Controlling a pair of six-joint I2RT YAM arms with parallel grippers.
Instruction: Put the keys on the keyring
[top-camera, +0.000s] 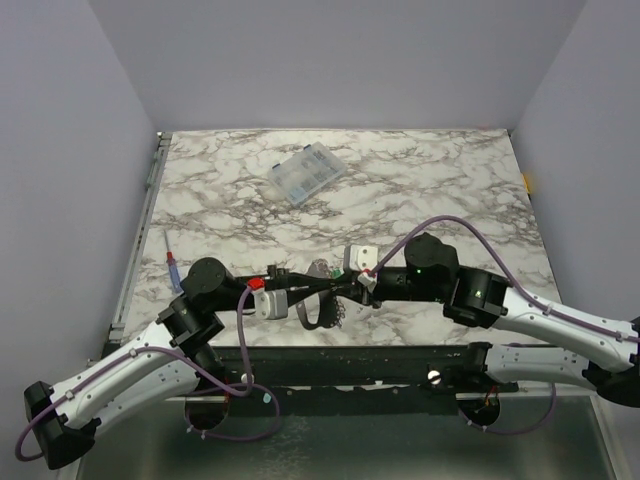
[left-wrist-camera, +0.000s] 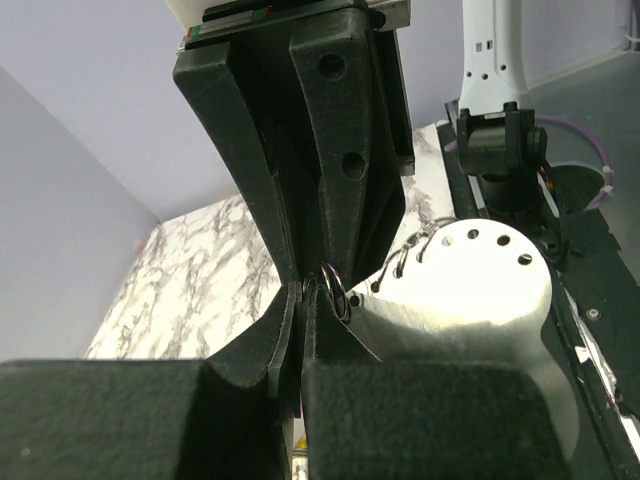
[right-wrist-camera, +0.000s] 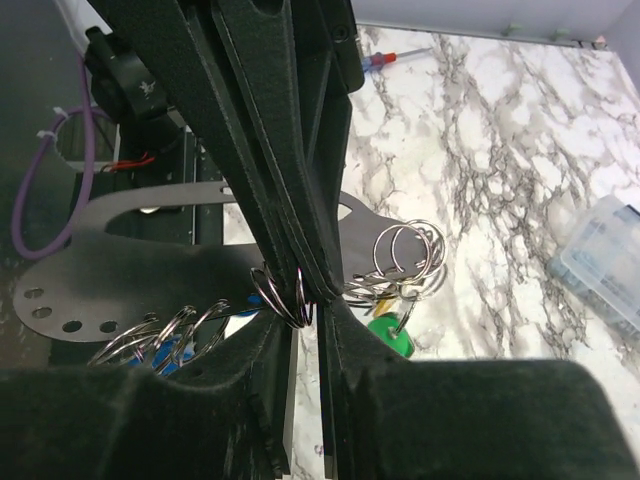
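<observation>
The keyring (right-wrist-camera: 130, 275) is a flat pale grey metal piece with a row of holes carrying wire split rings. It hangs between both grippers near the table's front (top-camera: 318, 312) and is also in the left wrist view (left-wrist-camera: 470, 300). Keys hang from its rings: a green head (right-wrist-camera: 392, 338) and blue heads (right-wrist-camera: 168, 352). My left gripper (left-wrist-camera: 300, 300) (top-camera: 325, 290) is shut on a split ring (left-wrist-camera: 336, 292) threaded on the keyring. My right gripper (right-wrist-camera: 308, 315) (top-camera: 348, 290) meets it tip to tip. Its jaws stand a narrow gap apart around that ring (right-wrist-camera: 282, 295).
A clear compartment box (top-camera: 308, 172) (right-wrist-camera: 605, 255) lies at the back middle of the marble table. A red-and-blue screwdriver (top-camera: 174, 268) (right-wrist-camera: 395, 58) rests near the left edge. The dark front rail (top-camera: 350, 365) runs just below the grippers.
</observation>
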